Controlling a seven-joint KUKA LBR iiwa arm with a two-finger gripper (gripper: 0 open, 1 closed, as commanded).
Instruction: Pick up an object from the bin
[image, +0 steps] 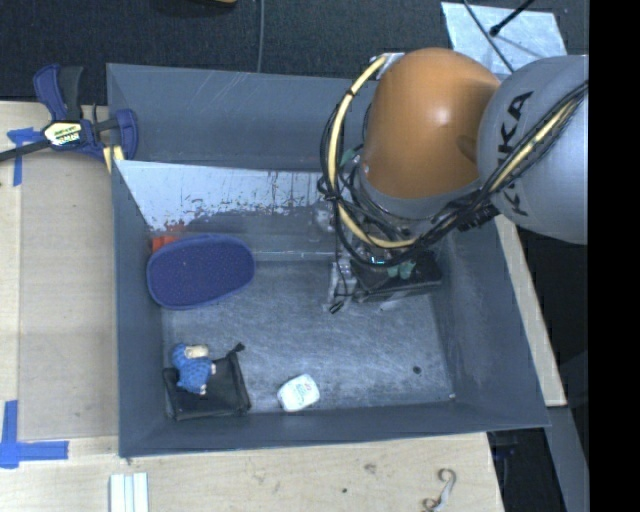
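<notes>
My gripper (340, 296) hangs low over the bin floor right of the middle, most of it hidden under the arm's orange cover. Nothing shows between its tips. A dark blue oval pad (200, 270) lies to its left, near the bin's left wall, with a small orange piece (163, 241) peeking out behind it. A small white rounded lump (298, 392) rests on the floor in front of the gripper, near the front wall.
A black flat thing (210, 392) with a small blue and tan figure (192, 368) on it sits in the front left corner. Bare grey floor lies between the gripper, the blue pad and the white lump.
</notes>
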